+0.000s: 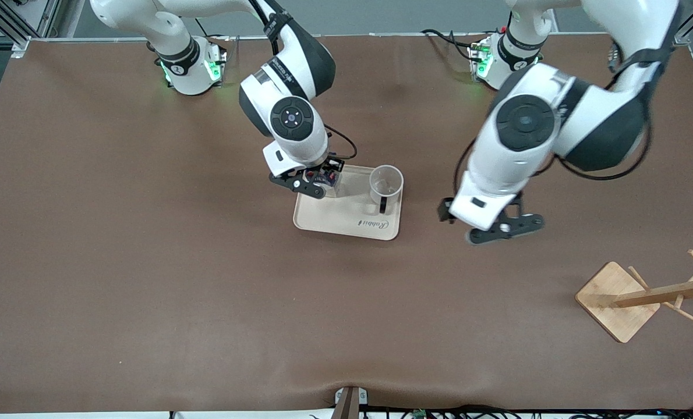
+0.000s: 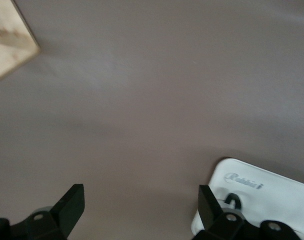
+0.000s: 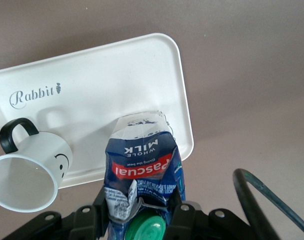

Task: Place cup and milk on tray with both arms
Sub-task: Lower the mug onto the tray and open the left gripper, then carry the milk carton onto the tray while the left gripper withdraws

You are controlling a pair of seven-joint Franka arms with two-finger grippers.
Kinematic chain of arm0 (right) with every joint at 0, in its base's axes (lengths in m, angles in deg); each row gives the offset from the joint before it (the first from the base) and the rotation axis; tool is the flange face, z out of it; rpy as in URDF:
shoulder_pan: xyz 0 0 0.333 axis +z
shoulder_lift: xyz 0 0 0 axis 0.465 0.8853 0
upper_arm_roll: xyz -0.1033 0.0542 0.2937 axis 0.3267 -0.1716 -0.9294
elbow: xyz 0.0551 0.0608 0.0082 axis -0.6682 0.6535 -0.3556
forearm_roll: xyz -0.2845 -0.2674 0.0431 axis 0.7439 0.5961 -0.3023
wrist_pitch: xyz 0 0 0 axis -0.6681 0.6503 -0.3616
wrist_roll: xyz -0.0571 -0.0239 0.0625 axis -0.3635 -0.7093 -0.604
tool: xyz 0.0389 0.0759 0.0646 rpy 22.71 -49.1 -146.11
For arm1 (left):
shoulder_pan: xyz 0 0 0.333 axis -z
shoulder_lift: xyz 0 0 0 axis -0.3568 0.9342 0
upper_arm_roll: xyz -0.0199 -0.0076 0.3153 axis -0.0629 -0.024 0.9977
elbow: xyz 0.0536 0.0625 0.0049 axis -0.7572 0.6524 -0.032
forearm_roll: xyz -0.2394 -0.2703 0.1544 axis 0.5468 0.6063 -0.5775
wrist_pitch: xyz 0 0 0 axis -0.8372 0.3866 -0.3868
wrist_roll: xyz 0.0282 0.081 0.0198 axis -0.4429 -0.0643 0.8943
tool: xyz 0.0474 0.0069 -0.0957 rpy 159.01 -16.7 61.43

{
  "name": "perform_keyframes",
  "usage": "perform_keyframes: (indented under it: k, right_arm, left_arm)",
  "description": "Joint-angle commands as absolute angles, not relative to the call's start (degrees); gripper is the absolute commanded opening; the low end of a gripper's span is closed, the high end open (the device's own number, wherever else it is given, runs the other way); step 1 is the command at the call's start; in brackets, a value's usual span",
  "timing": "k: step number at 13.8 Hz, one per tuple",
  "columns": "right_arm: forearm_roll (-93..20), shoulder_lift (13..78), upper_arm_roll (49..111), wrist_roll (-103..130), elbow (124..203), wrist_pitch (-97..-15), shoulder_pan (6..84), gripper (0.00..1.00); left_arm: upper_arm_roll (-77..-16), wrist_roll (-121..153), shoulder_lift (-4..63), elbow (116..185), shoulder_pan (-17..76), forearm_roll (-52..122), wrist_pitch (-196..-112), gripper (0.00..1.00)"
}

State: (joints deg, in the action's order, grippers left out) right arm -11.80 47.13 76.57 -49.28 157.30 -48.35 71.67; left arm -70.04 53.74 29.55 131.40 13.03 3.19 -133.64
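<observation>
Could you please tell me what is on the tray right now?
The cup stands upright on the tray. The milk is there too, clamped by the right end effector, which covers its cap end; whether its base touches the tray is hidden.

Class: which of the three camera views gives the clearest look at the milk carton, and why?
The right wrist view: the milk is in its lower middle, label and green cap readable, held in the right gripper over the tray. The front view shows only a sliver of it under that gripper. The left wrist view shows none of it.
</observation>
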Motion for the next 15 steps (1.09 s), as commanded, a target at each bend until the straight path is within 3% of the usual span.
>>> perform_keyframes:
  k: [1,2,3,4,5,10,11,14,15]
  right_arm:
    - [-11.65,48.11,77.36,-50.31,156.37,-49.85,73.23,0.33]
    - [-11.47,48.11,77.45,-50.31,156.64,-50.30,73.15,0.39]
    - [-11.21,48.11,77.45,-50.31,156.64,-50.48,73.24,0.53]
    - [-11.12,48.11,77.45,-50.31,156.64,-50.48,73.15,0.88]
    - [-11.03,48.11,77.54,-50.22,156.55,-50.39,73.06,1.00]
    - [-11.29,47.41,77.54,-50.13,155.59,-49.51,72.54,1.00]
    - [-11.64,47.15,77.54,-50.22,154.89,-48.55,72.53,1.00]
    - [-11.56,47.06,77.62,-50.04,149.01,-39.96,72.10,1.00]
    - [-11.39,47.06,77.62,-50.22,147.86,-38.80,71.66,1.00]
  left_arm:
    - [-70.15,46.96,25.58,132.44,9.58,4.49,-130.72,1.00]
    - [-70.33,44.32,24.79,132.43,7.39,5.46,-130.19,1.00]
    - [-70.24,41.86,23.39,132.43,5.98,6.51,-130.09,1.00]
    - [-70.24,39.31,22.24,132.43,4.74,7.31,-129.92,1.00]
    - [-70.24,36.59,21.36,132.43,3.08,8.62,-129.83,1.00]
    - [-69.55,24.46,16.45,131.04,-2.56,14.94,-127.37,1.00]
    - [-66.32,21.65,14.25,131.12,-1.43,16.27,-127.19,1.00]
    - [-44.73,15.49,9.32,131.38,12.25,23.02,-124.56,1.00]
    - [-41.18,14.51,8.87,131.38,14.20,24.53,-122.81,1.00]
